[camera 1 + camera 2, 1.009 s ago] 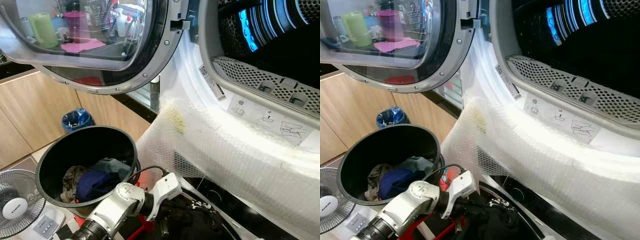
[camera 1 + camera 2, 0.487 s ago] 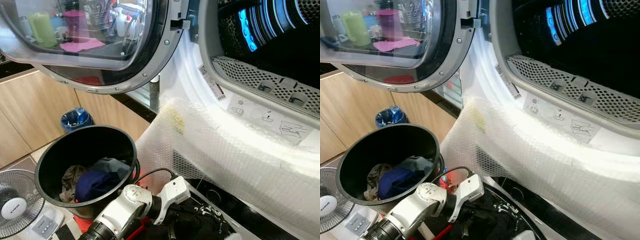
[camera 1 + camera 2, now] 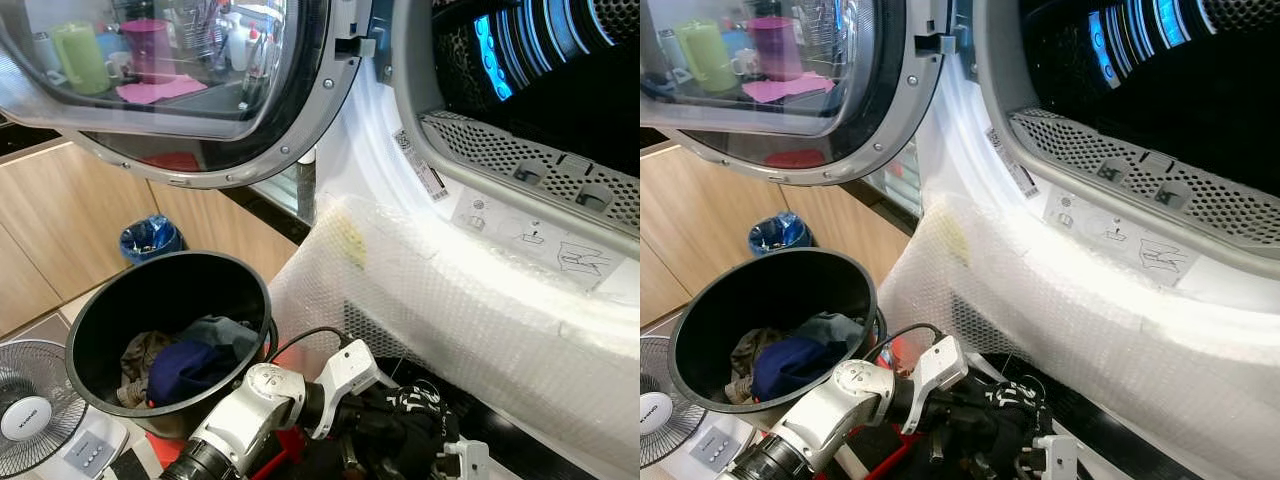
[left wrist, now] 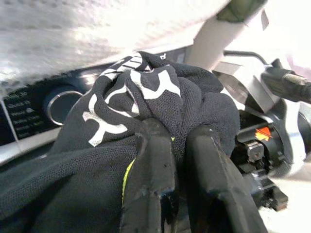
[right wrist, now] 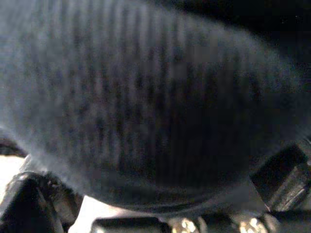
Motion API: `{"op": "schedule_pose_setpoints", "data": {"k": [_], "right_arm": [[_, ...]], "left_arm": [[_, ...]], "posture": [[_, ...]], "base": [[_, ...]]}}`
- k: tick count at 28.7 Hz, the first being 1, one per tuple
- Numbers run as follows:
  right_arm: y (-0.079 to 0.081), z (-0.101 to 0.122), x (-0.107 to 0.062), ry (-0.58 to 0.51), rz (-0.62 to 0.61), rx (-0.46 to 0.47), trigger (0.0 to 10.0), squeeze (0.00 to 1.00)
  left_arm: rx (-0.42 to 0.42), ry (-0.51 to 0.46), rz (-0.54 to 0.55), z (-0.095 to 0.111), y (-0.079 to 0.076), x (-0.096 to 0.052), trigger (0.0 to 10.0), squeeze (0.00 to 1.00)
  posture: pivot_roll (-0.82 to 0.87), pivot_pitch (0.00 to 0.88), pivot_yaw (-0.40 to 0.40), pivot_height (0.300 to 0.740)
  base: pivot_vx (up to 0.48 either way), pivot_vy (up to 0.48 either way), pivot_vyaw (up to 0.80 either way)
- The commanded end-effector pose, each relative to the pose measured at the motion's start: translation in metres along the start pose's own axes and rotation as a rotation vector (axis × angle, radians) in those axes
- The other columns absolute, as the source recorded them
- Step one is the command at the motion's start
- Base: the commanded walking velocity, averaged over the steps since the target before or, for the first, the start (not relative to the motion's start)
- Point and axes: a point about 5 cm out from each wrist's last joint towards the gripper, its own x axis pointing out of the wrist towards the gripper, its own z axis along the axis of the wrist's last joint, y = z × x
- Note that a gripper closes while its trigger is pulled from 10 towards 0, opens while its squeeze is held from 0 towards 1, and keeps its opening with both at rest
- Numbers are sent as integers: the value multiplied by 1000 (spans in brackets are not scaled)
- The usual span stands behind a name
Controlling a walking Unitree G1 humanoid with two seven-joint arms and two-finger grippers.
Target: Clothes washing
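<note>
My left gripper (image 4: 177,160) is clamped on a black garment (image 4: 146,107) with white markings, my two black fingers (image 4: 150,179) pressed close together with the mesh cloth bunched between and over them. From my head I see that same bundle (image 3: 405,430) low in front of me, at the end of my white left arm (image 3: 260,405), just below the bubble wrap (image 3: 450,300) draped over the front of the machine. My right gripper (image 3: 460,462) sits just beside the bundle on its far side; its wrist camera is pressed against blurred dark fabric (image 5: 146,97), and I cannot tell whether those fingers are apart or together. Above the wrap gapes the open drum (image 3: 560,90), dark with a blue gleam inside, its round glass door (image 3: 180,80) swung out to my left. Beside my left arm stands a black laundry basket (image 3: 110,300) holding a blue piece (image 3: 185,365) and other clothes. A white fan (image 3: 35,410) stands near the basket, and a small blue bin (image 3: 150,238) sits by the wooden cabinets (image 3: 70,220).
</note>
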Motion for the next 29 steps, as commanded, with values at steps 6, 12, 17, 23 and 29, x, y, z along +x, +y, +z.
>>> {"op": "schedule_pose_setpoints", "data": {"k": [6,12,17,23,29], "right_arm": [[9,-21,-5,92,88,-41,10000,0],[9,-27,-6,93,112,-49,10000,0],[2,-17,0,-7,21,-19,10000,0],[1,-3,5,-134,6,27,10000,0],[13,1,8,-219,145,153,10000,0]], "left_arm": [[-23,-101,0,21,-1,5,0,0],[-69,-147,-52,29,-5,6,0,0],[-97,-154,-76,30,-8,5,0,0],[-117,-155,-73,32,-8,5,0,0],[-125,-152,-68,34,-8,5,0,0]], "posture": [[139,137,-23,740],[136,137,-18,740],[136,136,-17,740],[136,136,-17,740],[147,129,-13,740]], "base": [[0,0,0],[0,0,0],[0,0,0],[0,0,0],[0,0,0]]}}
